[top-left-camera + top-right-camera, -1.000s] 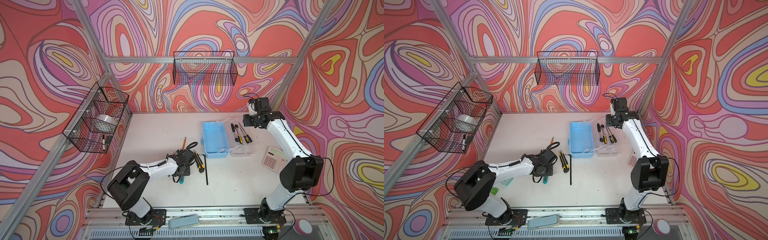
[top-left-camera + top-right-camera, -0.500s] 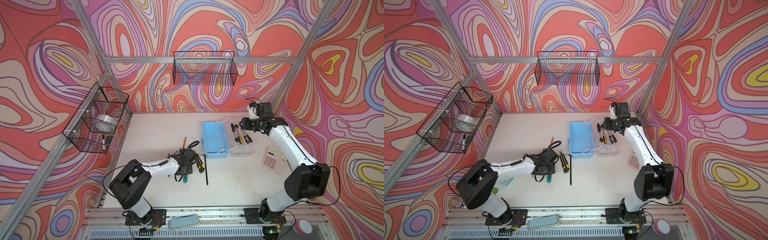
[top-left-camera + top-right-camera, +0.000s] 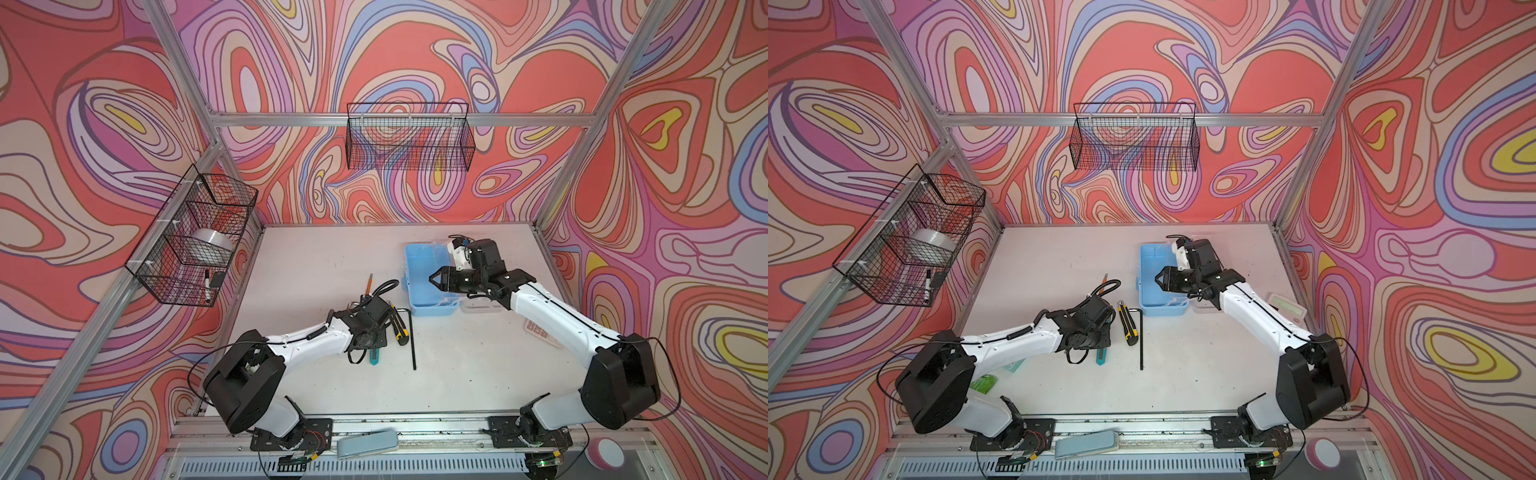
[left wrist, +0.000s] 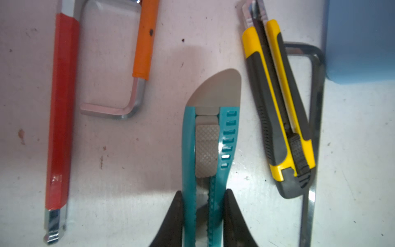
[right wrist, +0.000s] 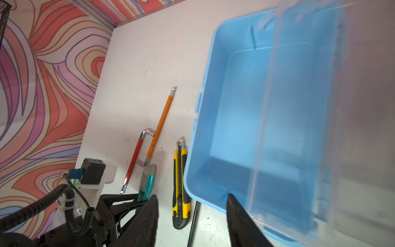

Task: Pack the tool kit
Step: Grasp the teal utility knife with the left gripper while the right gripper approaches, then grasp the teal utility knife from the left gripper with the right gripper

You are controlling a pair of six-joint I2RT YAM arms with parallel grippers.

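Within left tool point(image 4: 203, 192), teal knife point(image 4: 188, 139).

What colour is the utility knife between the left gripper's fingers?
Teal with a grey slider; the utility knife shows best in the left wrist view.

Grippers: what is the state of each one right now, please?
Left gripper: closed on the teal utility knife.
Right gripper: open, holding nothing.
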